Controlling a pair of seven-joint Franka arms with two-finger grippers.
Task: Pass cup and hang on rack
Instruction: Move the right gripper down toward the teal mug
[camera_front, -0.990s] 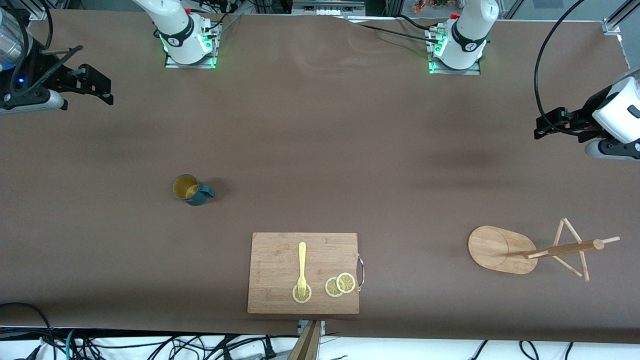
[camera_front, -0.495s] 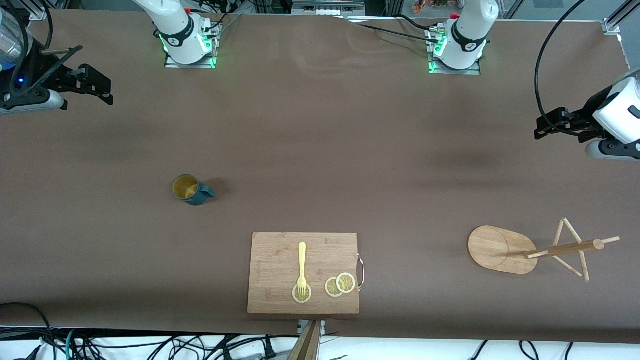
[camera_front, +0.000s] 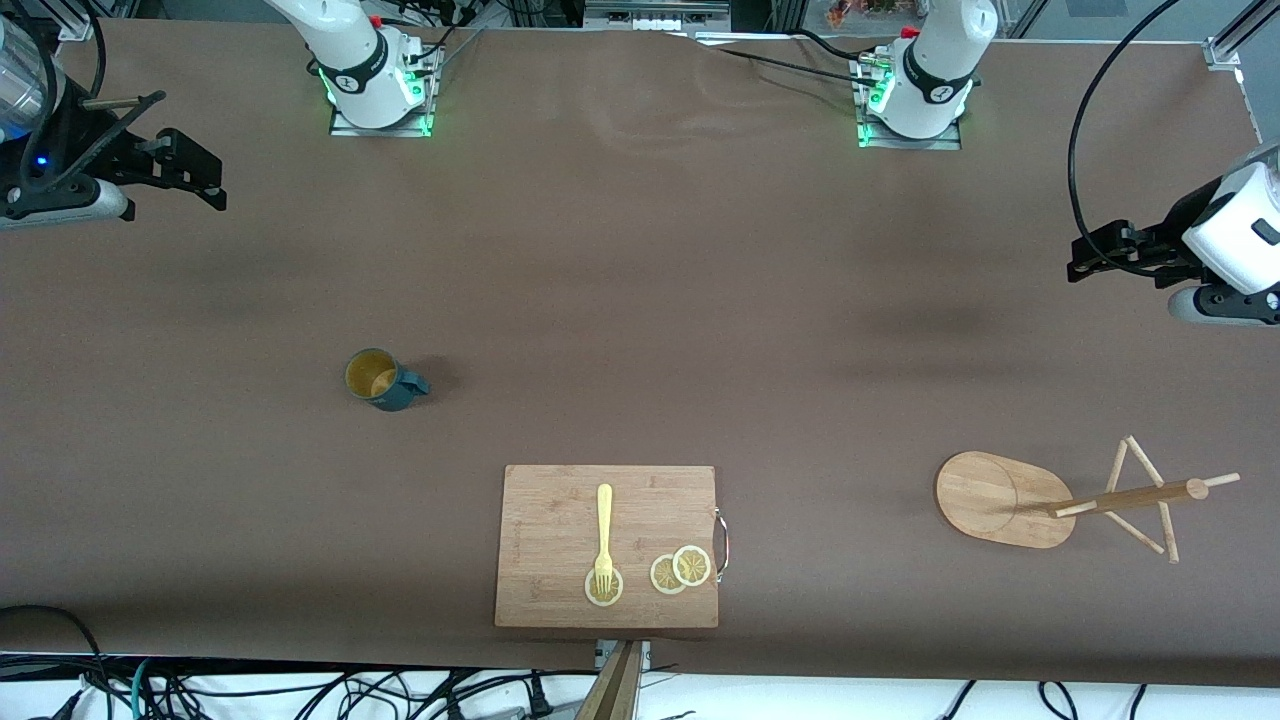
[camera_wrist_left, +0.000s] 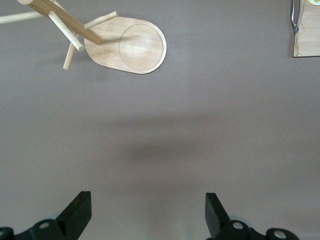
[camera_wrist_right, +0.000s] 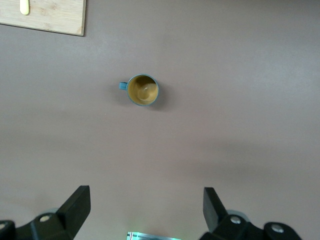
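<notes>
The cup, a dark teal mug with a tan inside, stands upright on the brown table toward the right arm's end; the right wrist view also shows the cup, handle sideways. The rack, a light wooden mug tree with an oval base, a post and thin pegs, stands toward the left arm's end; its base also appears in the left wrist view as rack. My right gripper hangs open and empty over the table's end, well away from the cup. My left gripper hangs open and empty over bare table, apart from the rack.
A rectangular wooden cutting board lies near the table's front edge, nearer the front camera than the cup. On it are a yellow fork and lemon slices. Cables run below the front edge.
The left gripper has stayed in place. The right arm, the cup and the rack have not moved.
</notes>
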